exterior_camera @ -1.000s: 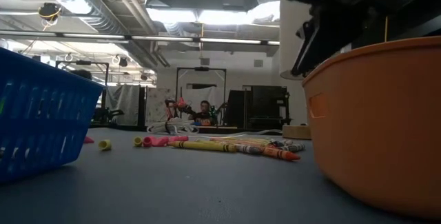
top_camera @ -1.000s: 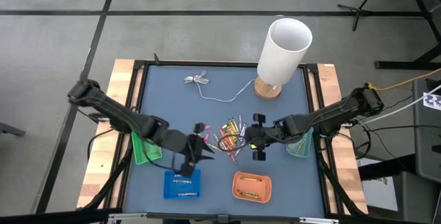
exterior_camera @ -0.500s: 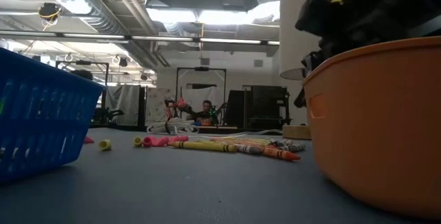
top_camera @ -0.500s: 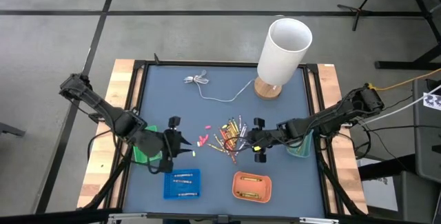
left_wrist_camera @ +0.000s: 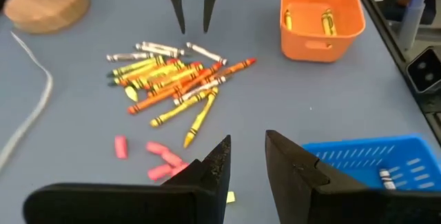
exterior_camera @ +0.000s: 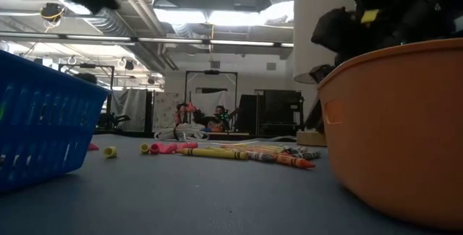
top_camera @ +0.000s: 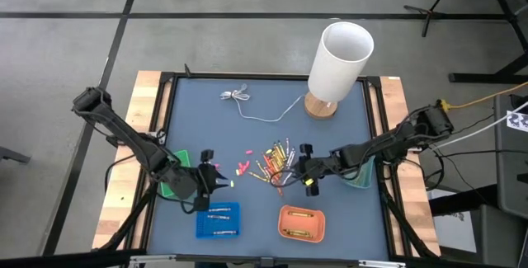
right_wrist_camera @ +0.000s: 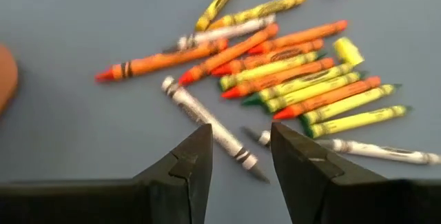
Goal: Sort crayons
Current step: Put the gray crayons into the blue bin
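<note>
Crayons (top_camera: 276,162) heaped mid-table, a few more lying in the blue tray (top_camera: 218,219) and orange tray (top_camera: 301,223). Right gripper (top_camera: 307,170) poised just beside the heap's right edge, fingers (right_wrist_camera: 189,162) parted and empty above a grey crayon (right_wrist_camera: 210,129). Left gripper (top_camera: 206,179) raised between the heap and the green tray (top_camera: 173,181), near the pink bits (left_wrist_camera: 162,162), fingers (left_wrist_camera: 213,165) slightly apart, holding nothing.

Overhead, table-level and both wrist cameras all share the crayons (top_camera: 276,162).
</note>
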Controlling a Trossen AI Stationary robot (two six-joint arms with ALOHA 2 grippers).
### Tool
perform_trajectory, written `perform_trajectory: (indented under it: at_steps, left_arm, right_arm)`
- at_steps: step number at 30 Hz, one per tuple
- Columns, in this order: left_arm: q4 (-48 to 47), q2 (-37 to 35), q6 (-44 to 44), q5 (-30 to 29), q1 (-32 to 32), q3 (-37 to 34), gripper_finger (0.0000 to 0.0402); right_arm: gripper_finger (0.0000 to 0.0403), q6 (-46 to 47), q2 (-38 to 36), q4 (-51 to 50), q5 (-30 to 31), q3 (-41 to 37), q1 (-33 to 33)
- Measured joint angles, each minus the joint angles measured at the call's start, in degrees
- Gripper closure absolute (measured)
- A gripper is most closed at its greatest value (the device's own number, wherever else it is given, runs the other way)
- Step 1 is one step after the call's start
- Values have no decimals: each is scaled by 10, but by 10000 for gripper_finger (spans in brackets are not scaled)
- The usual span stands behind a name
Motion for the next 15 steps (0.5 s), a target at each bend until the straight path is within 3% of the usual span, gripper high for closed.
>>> perform_trajectory:
  at_steps: [7,15]
  left_arm:
    - [116,0,-25,16,2,-84,325]
    - [144,0,-27,31,3,-95,325]
  right_arm:
    - [256,-14,43,13,-1,0,0]
    - [256,-6,67,27,-7,1,0]
